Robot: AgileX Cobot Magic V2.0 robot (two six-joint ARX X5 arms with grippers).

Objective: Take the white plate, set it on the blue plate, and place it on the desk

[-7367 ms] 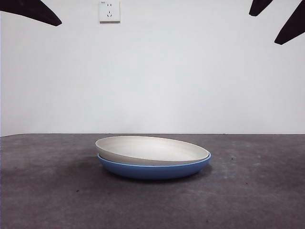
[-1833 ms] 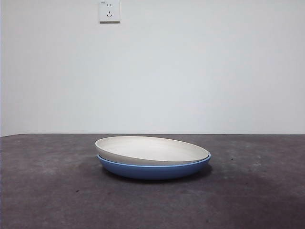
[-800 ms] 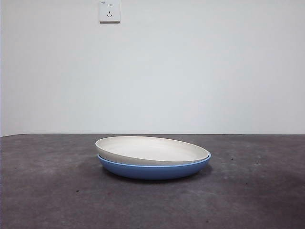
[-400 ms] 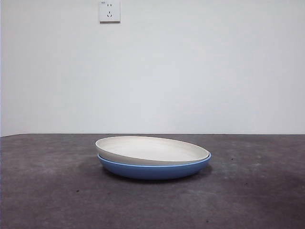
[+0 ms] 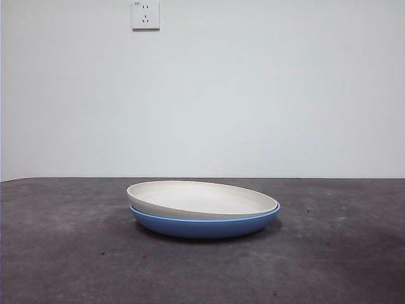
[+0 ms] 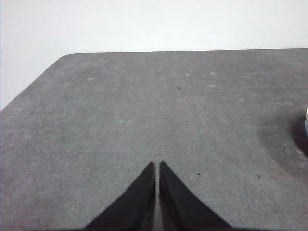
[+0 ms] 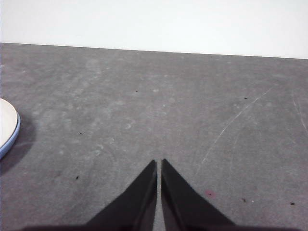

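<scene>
The white plate (image 5: 199, 198) sits nested on the blue plate (image 5: 202, 226) at the middle of the dark grey desk (image 5: 63, 253) in the front view. No arm shows in that view. My left gripper (image 6: 157, 164) is shut and empty above bare desk, with only a sliver of the plates at the picture's edge (image 6: 306, 120). My right gripper (image 7: 159, 162) is shut and empty above bare desk; the white plate (image 7: 6, 124) on the blue plate's rim (image 7: 10, 142) shows off to its side.
A white wall with a socket (image 5: 145, 14) stands behind the desk. The desk's rounded far corner (image 6: 67, 55) shows in the left wrist view. Faint scratches (image 7: 231, 125) mark the desk near my right gripper.
Nine seconds ago black arm tips showed at both top corners of the front view; they have gone out of view. The stacked plates have not moved.
</scene>
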